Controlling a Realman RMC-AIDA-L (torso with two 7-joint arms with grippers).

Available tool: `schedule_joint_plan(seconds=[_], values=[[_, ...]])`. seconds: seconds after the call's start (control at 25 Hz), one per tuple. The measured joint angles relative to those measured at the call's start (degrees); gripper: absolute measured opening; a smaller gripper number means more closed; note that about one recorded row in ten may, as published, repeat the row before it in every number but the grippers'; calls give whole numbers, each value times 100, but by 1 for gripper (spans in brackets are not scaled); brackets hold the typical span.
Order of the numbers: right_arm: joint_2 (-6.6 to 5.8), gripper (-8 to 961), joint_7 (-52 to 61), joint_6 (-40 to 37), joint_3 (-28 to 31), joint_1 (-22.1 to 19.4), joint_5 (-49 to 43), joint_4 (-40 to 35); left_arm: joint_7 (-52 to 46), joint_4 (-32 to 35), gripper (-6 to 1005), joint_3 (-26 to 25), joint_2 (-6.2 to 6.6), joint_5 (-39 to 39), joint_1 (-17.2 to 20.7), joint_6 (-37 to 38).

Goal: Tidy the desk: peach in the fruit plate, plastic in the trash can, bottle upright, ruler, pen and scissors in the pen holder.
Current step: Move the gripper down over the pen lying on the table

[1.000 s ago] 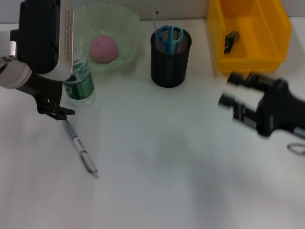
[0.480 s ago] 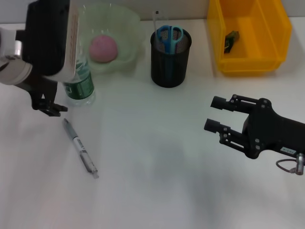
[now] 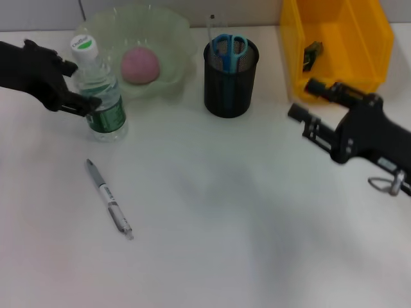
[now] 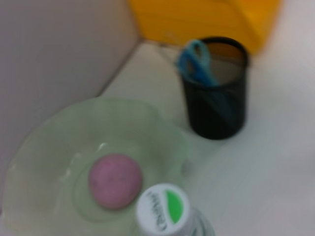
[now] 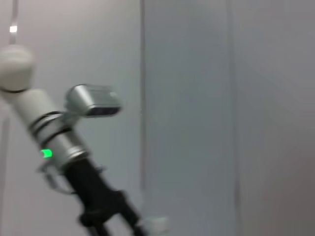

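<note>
Peach point(image 3: 139, 65) in fruit plate point(image 3: 173, 32), scissors point(image 3: 228, 48) in pen holder point(image 3: 230, 90); both claws spread apart.

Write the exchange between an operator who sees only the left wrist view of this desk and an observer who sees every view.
Operator: I see the bottle's cap, the peach in its plate and the scissors in the holder. Where is the pen?
Observer: The pen lies flat on the table, on the robot's side of the upright bottle, not in the pen holder.
Operator: What are the grippers doing?
Observer: The left gripper is open at the bottle's side. The right gripper hovers open in front of the yellow bin.
</note>
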Motion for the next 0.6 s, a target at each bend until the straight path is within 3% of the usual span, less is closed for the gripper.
schedule_joint_plan(seconds=[0.12,0.24,0.32,0.36,0.6], values=[[0,498,-83,146,-1,129,357,120,-565,-41,749,13,-3,-38,6,51],[-7,498,-93,205,-3,230,447,82,-2176,-37,747,613,-11,46,-3,243],[-24,498,-93,228,-4,276,450,-23,-2176,-37,746,613,-11,46,-3,243],[-37,498,-60,262,-3,289,452,-183,-3345,-201,745,1175,0,150,-185,312],[-43,498,4,388,-9,204,423,-587,-4552,-1041,740,1427,-28,256,-755,459]])
